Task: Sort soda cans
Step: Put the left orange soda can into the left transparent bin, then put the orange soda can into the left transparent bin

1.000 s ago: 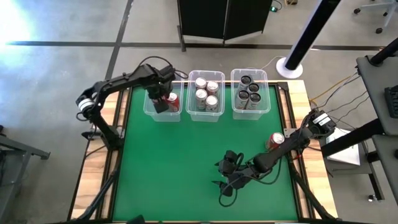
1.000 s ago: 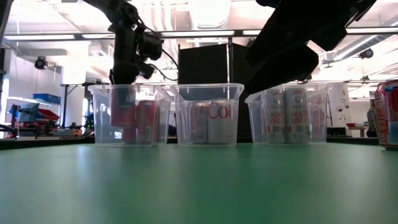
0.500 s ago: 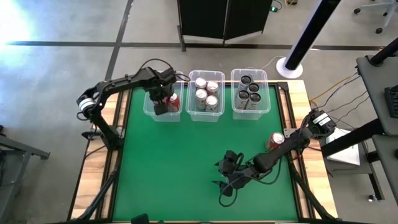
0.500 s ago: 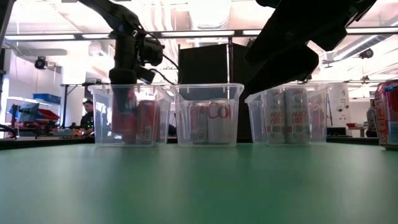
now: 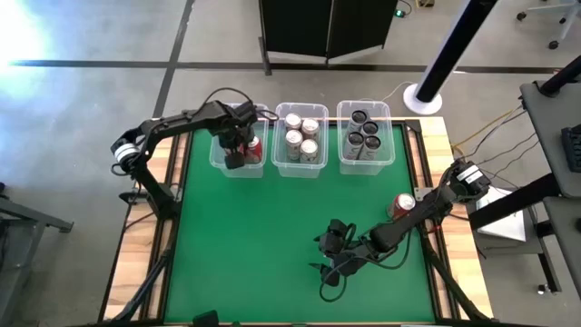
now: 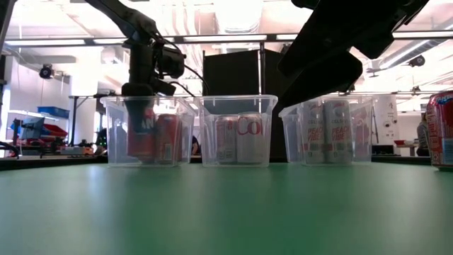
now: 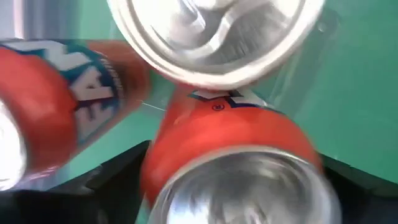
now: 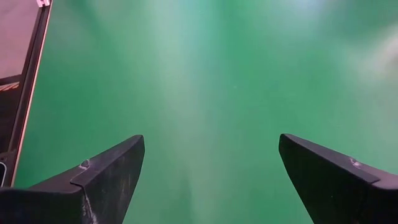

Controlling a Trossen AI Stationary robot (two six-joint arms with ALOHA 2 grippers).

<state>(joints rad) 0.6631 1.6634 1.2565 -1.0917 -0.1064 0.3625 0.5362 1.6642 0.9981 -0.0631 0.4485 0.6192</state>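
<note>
My left gripper [image 5: 235,156] reaches down into the left clear bin [image 5: 216,162], shut on a red soda can [image 7: 230,143]. Two other red cans [image 7: 56,106] stand beside it in that bin. The middle bin [image 5: 276,156] holds silver cans [image 5: 300,136], and the right bin [image 5: 341,154] holds light grey cans with dark tops [image 5: 365,136]. One red can [image 5: 402,205] stands alone on the green mat near the right edge. My right gripper [image 8: 211,168] hovers open over bare mat at the front centre [image 5: 329,259]. My left gripper pinches the red can's side wall [image 7: 163,146] between its two fingers, one on each side of the body. The fingers [image 7: 115,180] come from above, pointing down. The can stays upright [image 6: 140,138] inside the left bin; whether its bottom rests on the bin floor cannot be told.
The three bins stand in a row along the mat's far edge. The right arm [image 5: 418,213] stretches from the right edge across the front right, close to the lone red can. Open mat lies in the middle and at the front left [image 5: 245,245].
My left gripper has gone down a little farther into the left bin with the red can, which stays upright beside the other red cans.
</note>
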